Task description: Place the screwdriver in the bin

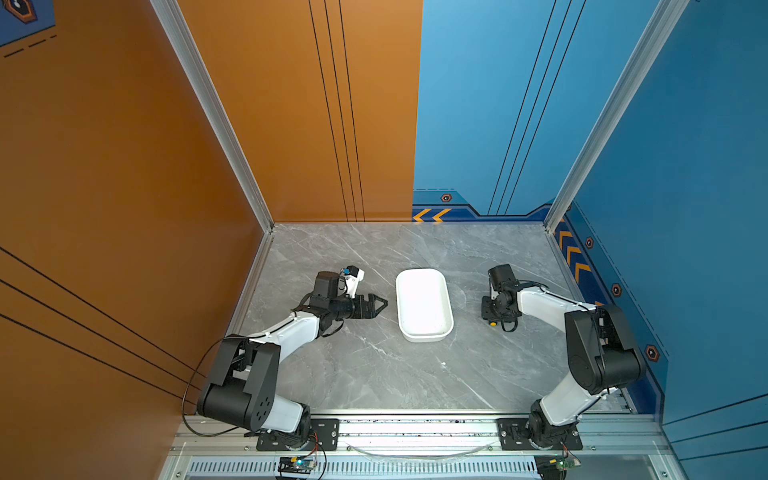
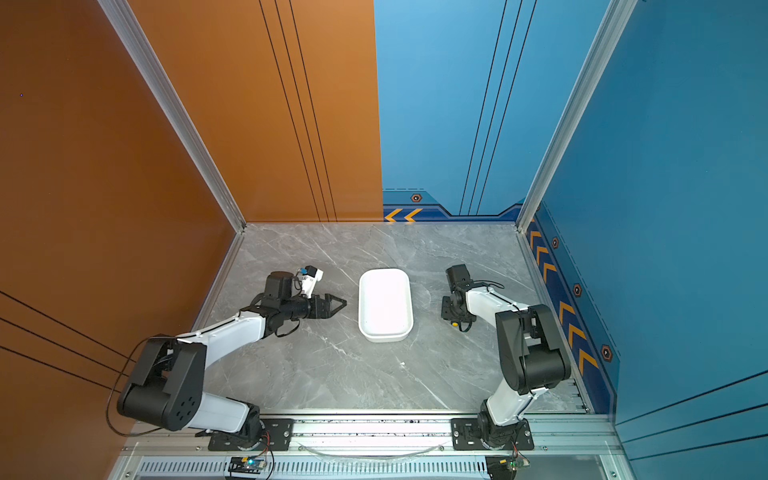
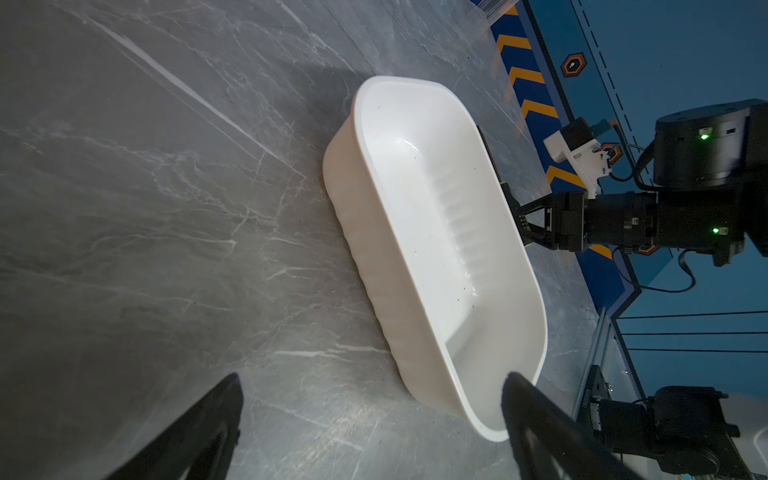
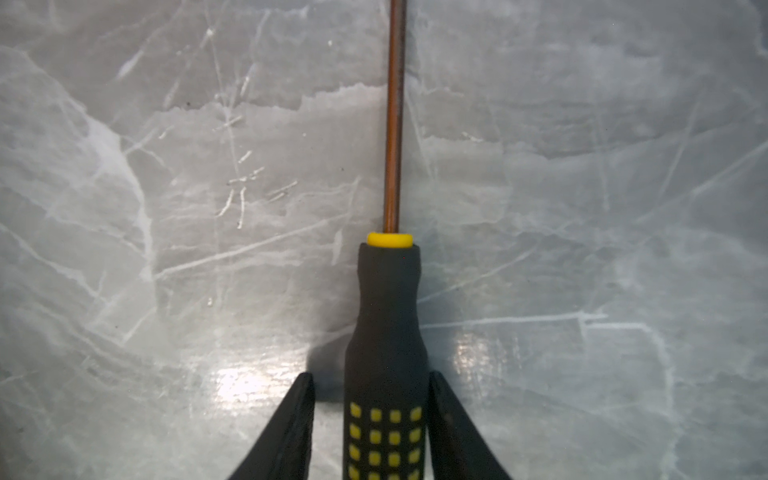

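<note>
My right fingers [image 4: 291, 428] flank the screwdriver [image 4: 386, 311] handle unclamped, one touching, one clear; an uneven squeeze could roll it away.

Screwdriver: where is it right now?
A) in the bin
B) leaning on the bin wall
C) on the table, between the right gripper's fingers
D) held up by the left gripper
C: the right wrist view shows the screwdriver lying on the table with the right gripper straddling its handle, and in a top view the bin is empty.
</note>
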You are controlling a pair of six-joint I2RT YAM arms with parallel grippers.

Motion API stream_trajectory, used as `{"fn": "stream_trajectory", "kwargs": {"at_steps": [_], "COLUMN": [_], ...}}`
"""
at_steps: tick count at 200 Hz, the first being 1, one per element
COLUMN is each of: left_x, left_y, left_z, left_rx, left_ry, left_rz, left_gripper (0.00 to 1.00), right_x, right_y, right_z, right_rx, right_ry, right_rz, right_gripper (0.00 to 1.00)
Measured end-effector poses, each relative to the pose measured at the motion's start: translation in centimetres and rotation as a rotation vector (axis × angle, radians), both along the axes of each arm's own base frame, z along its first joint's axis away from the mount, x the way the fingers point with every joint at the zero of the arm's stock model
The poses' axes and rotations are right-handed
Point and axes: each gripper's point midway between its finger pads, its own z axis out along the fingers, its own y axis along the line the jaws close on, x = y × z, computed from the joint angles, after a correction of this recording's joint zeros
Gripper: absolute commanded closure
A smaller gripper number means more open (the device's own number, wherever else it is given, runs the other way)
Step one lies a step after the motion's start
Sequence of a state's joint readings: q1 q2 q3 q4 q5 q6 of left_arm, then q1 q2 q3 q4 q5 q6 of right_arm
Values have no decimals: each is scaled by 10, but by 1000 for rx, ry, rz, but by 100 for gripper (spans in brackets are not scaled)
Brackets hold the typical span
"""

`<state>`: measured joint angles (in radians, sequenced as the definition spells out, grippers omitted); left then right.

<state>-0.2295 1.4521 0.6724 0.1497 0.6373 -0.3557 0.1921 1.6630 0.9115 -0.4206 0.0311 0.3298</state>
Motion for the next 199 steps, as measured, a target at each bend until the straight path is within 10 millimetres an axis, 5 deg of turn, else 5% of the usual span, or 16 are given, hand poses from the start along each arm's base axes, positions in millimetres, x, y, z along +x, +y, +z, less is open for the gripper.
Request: {"fn": "stream_trajectory", "kwargs": {"at_steps": [135, 168, 199], "left_x": [-3, -1, 0], "left_y": [1, 2, 3], "left_z": [-3, -2, -3], "left_rx": [6, 11, 20], "left_ry": [23, 24, 24], "left_rz": [1, 6, 16], "left_gripper": [2, 2, 2], "right_x": [-3, -2, 10], "right_y": [0, 9, 33], "right_z": [3, 38, 100], "right_rx": [-1, 41, 113], "right_ry": [11, -54, -195], "right_rz": [17, 36, 93], "right_gripper": [87, 88, 88]}}
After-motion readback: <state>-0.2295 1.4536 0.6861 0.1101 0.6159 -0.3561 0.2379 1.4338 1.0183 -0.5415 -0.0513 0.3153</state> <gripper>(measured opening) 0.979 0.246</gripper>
